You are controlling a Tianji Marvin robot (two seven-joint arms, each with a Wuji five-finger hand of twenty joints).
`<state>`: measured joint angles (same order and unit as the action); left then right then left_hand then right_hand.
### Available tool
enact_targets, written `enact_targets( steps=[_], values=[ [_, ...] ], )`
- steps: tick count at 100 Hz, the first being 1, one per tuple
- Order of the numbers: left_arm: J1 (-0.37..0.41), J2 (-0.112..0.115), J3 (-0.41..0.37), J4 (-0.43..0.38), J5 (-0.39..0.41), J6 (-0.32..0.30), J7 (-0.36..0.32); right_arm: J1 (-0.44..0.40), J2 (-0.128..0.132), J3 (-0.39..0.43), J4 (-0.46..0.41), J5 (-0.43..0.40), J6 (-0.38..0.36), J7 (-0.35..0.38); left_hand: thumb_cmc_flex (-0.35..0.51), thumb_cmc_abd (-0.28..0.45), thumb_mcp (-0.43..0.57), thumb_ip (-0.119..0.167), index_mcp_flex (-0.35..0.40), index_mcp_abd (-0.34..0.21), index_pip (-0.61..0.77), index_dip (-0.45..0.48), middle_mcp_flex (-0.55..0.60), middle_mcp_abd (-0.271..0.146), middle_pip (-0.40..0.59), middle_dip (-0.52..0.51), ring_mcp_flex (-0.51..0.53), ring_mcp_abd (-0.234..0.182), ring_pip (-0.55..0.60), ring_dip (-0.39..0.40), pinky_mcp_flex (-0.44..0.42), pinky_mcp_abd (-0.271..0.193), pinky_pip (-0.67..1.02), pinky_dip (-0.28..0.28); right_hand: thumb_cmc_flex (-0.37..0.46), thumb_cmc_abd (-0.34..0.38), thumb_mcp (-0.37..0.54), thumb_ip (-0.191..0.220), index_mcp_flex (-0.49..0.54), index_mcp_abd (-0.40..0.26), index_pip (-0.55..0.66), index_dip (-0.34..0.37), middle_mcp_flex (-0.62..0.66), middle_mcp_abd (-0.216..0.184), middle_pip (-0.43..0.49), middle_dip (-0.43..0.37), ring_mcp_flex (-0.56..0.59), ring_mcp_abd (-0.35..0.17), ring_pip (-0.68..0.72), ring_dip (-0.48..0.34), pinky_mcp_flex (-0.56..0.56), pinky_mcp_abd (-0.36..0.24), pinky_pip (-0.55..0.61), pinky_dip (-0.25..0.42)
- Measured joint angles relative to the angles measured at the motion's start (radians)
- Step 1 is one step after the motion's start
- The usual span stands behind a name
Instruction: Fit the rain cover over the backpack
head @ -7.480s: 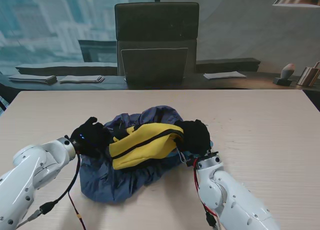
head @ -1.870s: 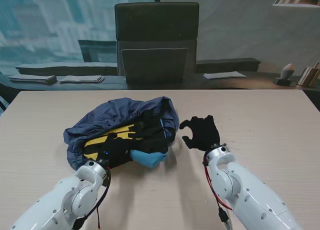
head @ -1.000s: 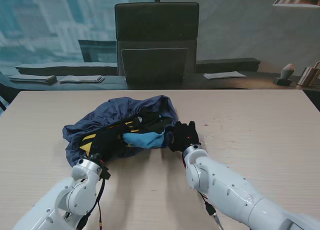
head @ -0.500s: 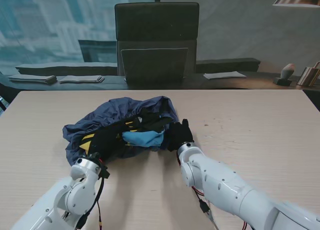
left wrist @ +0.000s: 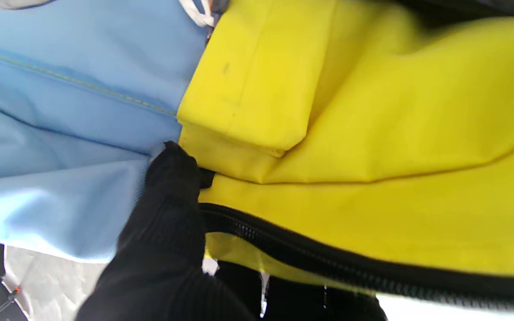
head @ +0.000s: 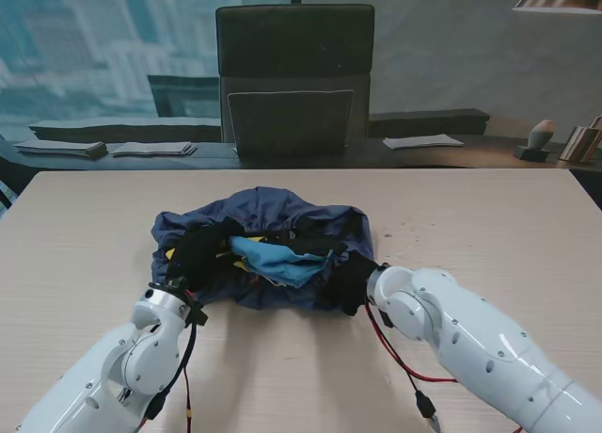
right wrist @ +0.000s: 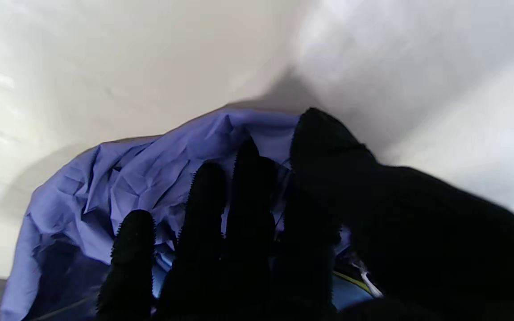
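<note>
Stretching toward the right since half a second ago, the rain cover (head: 273, 212) now wraps more of the backpack (head: 282, 262) mid-worktop (head: 489, 226), left hand (head: 199, 254) grasping the backpack and right hand (head: 350, 280) the cover's nearer hem.

I see bare pale wooden counter (head: 489, 216) all round. Only the crumpled blue fabric rain cover (head: 273, 216) and the backpack block the middle.

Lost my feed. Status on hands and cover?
Left hand gripping backpack. Right hand gripping rain cover rim. Cover partly on, near side exposed. Nothing obstructing.
</note>
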<state>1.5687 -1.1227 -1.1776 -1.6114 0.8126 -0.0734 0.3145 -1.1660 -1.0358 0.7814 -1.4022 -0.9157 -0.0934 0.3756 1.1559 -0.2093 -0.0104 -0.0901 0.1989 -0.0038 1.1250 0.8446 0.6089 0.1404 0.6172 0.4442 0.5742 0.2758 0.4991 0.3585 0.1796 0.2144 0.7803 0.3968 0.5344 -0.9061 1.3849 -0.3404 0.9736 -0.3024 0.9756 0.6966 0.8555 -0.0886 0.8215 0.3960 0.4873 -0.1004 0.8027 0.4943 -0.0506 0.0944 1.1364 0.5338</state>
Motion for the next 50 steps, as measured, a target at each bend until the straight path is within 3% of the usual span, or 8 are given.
enact_targets(
  steps=[12,20,28,38,47,50],
  values=[
    [-0.007,0.0,0.001,0.007,0.005,-0.01,-0.006,-0.098,0.033,0.11,-0.096,0.002,-0.085,0.108,0.0,0.0,0.0,0.0,0.0,-0.013,0.001,0.0,0.0,-0.005,0.0,-0.011,0.0,-0.013,-0.001,-0.015,-0.005,-0.004,0.0,0.0,0.0,0.0,0.0,-0.004,0.0,0.0,-0.009,0.012,0.01,0.0,0.0,0.016,0.008,0.0,0.0,0.0,0.0,0.003,0.0,-0.001],
    [-0.011,-0.001,0.007,0.013,-0.029,-0.01,-0.008,-0.149,0.044,0.157,-0.125,-0.02,-0.146,0.086,0.0,0.0,0.0,0.0,0.0,-0.023,0.002,0.0,-0.003,-0.015,0.0,-0.012,0.0,-0.024,-0.001,-0.016,-0.005,-0.004,0.0,0.0,0.0,0.02,-0.001,-0.004,0.001,-0.007,-0.023,0.012,0.031,0.0,0.0,0.047,0.051,0.0,0.0,-0.001,0.0,0.003,0.03,0.015],
    [-0.014,-0.002,0.012,0.019,-0.074,-0.025,-0.017,-0.169,0.052,0.158,-0.135,-0.015,-0.143,0.077,-0.016,-0.023,0.048,0.0,0.033,-0.017,0.002,0.0,0.028,-0.001,0.0,0.006,0.024,-0.009,-0.001,-0.015,-0.004,-0.001,0.001,0.001,0.0,0.081,-0.072,-0.004,-0.02,-0.032,-0.054,-0.013,0.018,0.031,0.026,0.097,0.083,0.023,0.003,-0.002,0.014,0.021,0.05,0.027],
    [-0.024,-0.013,0.023,0.04,-0.189,-0.064,-0.003,-0.163,0.056,0.139,-0.137,0.043,-0.104,0.094,-0.103,-0.102,0.238,0.0,0.077,-0.007,0.006,0.0,0.087,0.011,-0.001,0.045,0.064,0.011,0.0,0.019,0.012,0.012,0.015,0.001,-0.052,0.208,-0.202,0.015,-0.258,-0.061,-0.145,-0.134,-0.139,0.048,0.037,0.115,0.055,0.051,0.061,0.025,0.005,0.024,0.05,0.027],
    [-0.024,-0.026,0.022,0.042,-0.201,-0.069,0.007,-0.155,0.056,0.14,-0.151,0.114,-0.067,0.157,-0.196,-0.165,0.413,0.0,0.111,-0.007,0.02,0.0,0.144,0.013,-0.002,0.121,0.115,0.024,0.037,0.065,0.035,0.034,0.051,0.015,-0.135,0.293,-0.254,0.132,-0.383,-0.024,-0.29,-0.18,-0.205,0.052,0.037,0.107,0.053,0.052,0.016,0.009,0.001,0.025,0.043,0.031],
    [-0.023,-0.029,0.021,0.042,-0.203,-0.074,0.007,-0.156,0.056,0.146,-0.155,0.111,-0.07,0.161,-0.215,-0.173,0.443,0.0,0.121,-0.007,0.026,0.0,0.156,0.013,-0.001,0.162,0.131,0.029,0.059,0.089,0.037,0.046,0.064,0.023,-0.152,0.317,-0.273,0.149,-0.423,-0.024,-0.324,-0.183,-0.217,0.058,0.037,0.105,0.053,0.052,0.002,0.004,0.0,0.025,0.035,0.031]
  ],
)
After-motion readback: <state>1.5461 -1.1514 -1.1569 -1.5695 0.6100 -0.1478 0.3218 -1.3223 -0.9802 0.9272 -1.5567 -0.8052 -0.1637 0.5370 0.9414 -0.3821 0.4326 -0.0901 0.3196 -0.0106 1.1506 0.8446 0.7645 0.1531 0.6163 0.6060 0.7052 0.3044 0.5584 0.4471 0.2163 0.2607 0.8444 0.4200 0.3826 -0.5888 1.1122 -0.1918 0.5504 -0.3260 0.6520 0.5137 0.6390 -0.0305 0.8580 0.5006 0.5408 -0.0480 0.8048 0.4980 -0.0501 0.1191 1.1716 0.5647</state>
